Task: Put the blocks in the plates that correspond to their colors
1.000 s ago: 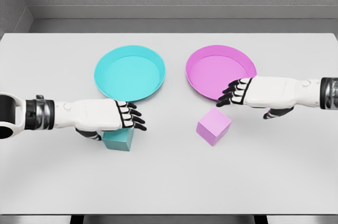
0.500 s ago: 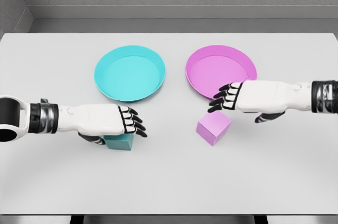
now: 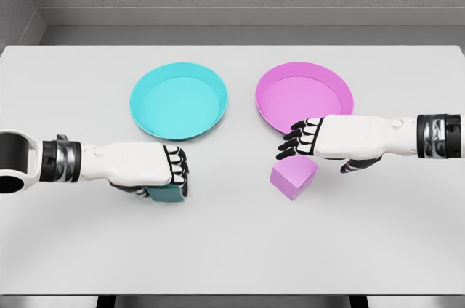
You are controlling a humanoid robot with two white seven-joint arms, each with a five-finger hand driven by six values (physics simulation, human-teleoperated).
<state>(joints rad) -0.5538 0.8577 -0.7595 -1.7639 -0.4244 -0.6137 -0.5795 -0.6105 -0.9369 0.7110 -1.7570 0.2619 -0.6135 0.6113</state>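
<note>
Flat white rectangular table (image 3: 232, 250) carries a round shallow cyan plate (image 3: 178, 100) at back left, a round shallow magenta plate (image 3: 304, 95) beside it, a teal cube (image 3: 166, 193) and a pink cube (image 3: 293, 176) nearer front.

Bright, even, diffuse light falls from overhead on the flat pale grey surface (image 3: 232, 250), leaving only soft, faint shadows just beneath the fingers (image 3: 178, 171) and arms, with no glare, blur or edge distortion, and everything rendered sharp throughout.
</note>
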